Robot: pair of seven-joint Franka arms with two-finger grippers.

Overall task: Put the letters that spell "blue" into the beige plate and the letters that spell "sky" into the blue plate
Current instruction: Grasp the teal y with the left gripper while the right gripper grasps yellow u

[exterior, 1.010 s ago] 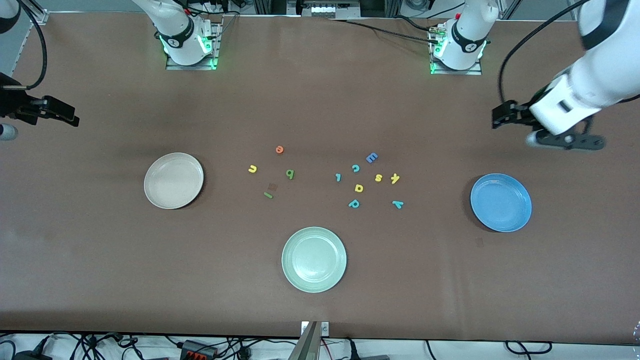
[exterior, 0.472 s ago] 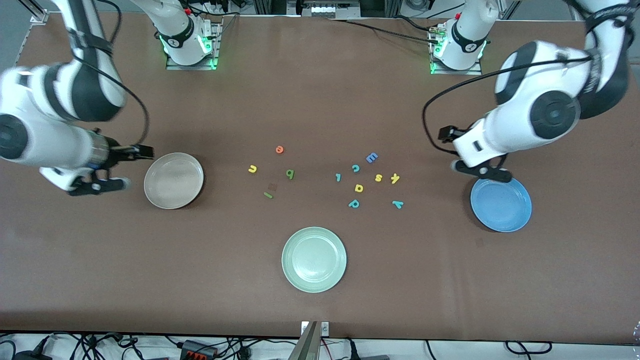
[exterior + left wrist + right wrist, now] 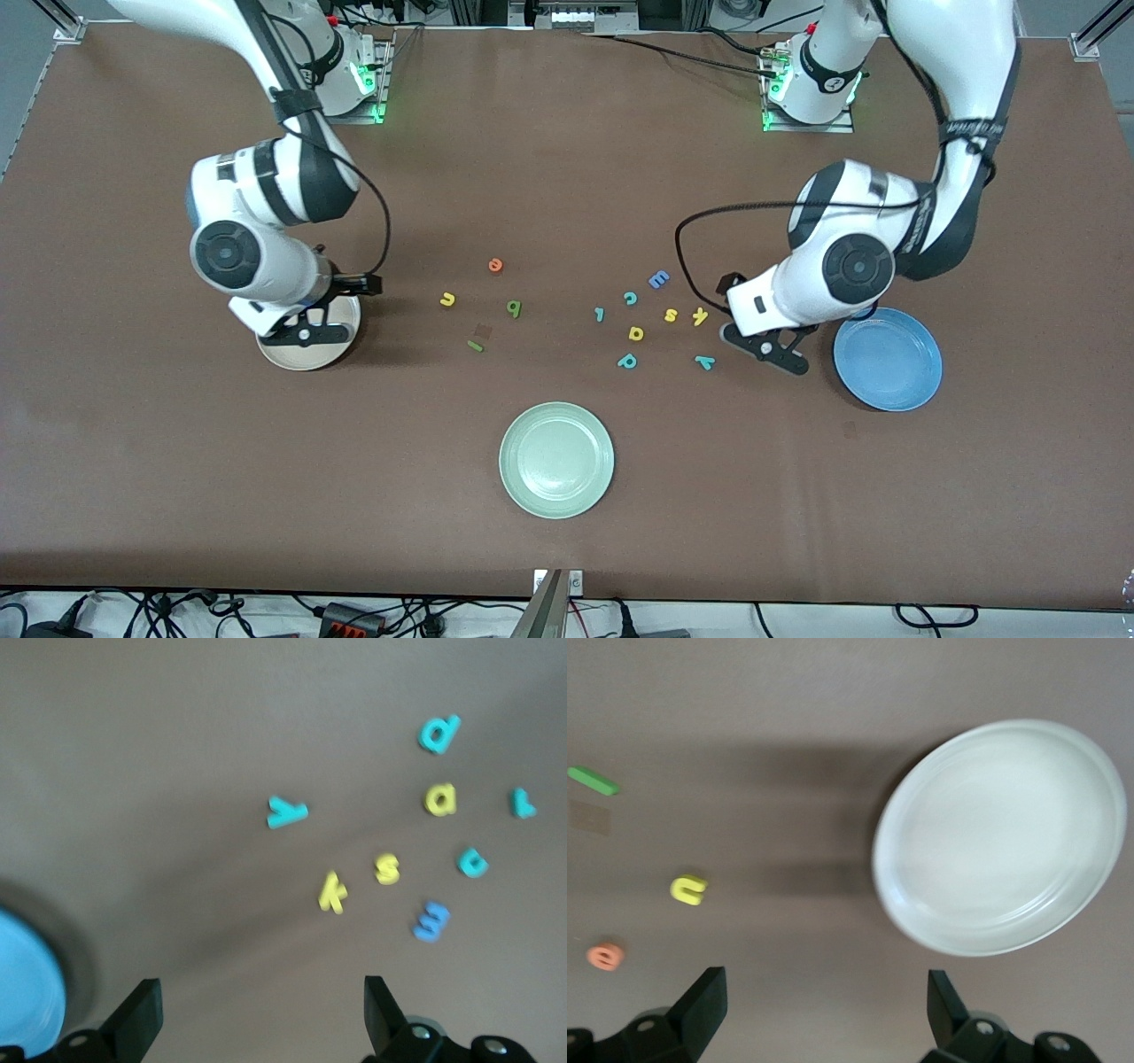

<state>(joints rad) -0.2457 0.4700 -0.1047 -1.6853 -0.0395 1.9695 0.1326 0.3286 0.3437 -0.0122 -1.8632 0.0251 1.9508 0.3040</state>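
1. We have our left gripper (image 3: pixel 764 346) hanging over bare table between the blue plate (image 3: pixel 889 359) and the letter cluster, fingers (image 3: pixel 142 1017) spread wide with nothing between them; it sits right by the letters it has to collect

2. The "sky" letters all lie loose on the table near that gripper: the yellow s (image 3: pixel 671 315) and yellow k (image 3: pixel 700 315) side by side, the teal y (image 3: pixel 704 361) nearer the front camera and the k closest to the fingers. None is in the blue plate yet, which stands empty toward the left arm's end

3. Our right gripper (image 3: pixel 306 333) hovers over the beige plate (image 3: pixel 301 359), also spread open and empty, with the plate rim (image 3: pixel 921 939) showing in its wrist view; we judge it is on its way toward the "blue" letters

4. Those four lie scattered mid-table, well apart from the beige plate: yellow u (image 3: pixel 447 299) closest to it, orange e (image 3: pixel 496 264) farther from the front camera, green b (image 3: pixel 514 307), and dark green l (image 3: pixel 476 346) nearest the camera. The beige plate holds nothing

5. Distractors sit among the "sky" group: a blue E (image 3: pixel 658 280), teal c (image 3: pixel 630 298), teal p (image 3: pixel 627 361), a yellow a (image 3: pixel 636 333). We must pick around them

6. The green plate (image 3: pixel 556 459) stands nearest the camera and has no part in this

7. We judge the task not started; each arm has taken the side whose plate and letters are closest
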